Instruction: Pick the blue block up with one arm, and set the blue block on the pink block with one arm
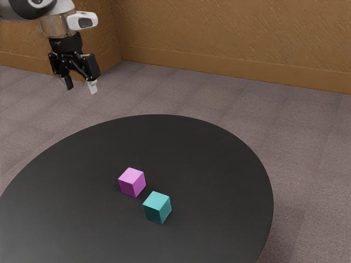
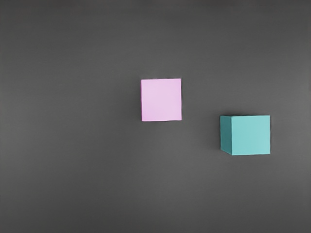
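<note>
Exterior view: blue block [image 1: 157,207] well apart from raised claw [image 1: 81,87]

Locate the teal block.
In the exterior view, the teal block sits on the table, toward the view's right of the pink block and nearer the camera, not touching it.

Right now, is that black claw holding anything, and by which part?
Nothing. The black two-finger gripper hangs open and empty, well away from the teal-blue cube and the pink cube.
</note>
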Controlling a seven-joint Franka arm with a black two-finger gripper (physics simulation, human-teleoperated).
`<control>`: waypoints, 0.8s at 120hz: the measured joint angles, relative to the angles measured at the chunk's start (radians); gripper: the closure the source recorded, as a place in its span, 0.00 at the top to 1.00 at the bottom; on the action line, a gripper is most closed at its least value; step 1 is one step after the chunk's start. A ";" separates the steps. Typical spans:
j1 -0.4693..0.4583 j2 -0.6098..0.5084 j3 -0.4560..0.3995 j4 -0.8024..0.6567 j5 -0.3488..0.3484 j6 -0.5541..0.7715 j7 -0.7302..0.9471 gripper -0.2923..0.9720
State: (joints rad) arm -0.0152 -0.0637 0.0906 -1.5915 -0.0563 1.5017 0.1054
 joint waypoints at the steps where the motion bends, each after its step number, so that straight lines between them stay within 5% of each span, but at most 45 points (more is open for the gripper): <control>1: -0.001 0.000 0.000 0.000 0.000 0.005 0.001 0.75; 18: -0.035 0.023 -0.002 0.025 0.030 0.071 0.009 0.75; 27: -0.050 0.156 -0.025 0.070 0.024 0.104 -0.021 0.75; 37: -0.207 0.264 -0.034 0.060 -0.025 0.154 -0.077 0.75; 60: -0.299 0.250 -0.018 -0.298 -0.098 0.389 -0.199 0.73; 96: -0.345 0.156 -0.019 -0.602 -0.035 0.708 -0.293 0.71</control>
State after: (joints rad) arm -0.3601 0.0928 0.0713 -2.1936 -0.0916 2.2096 -0.1880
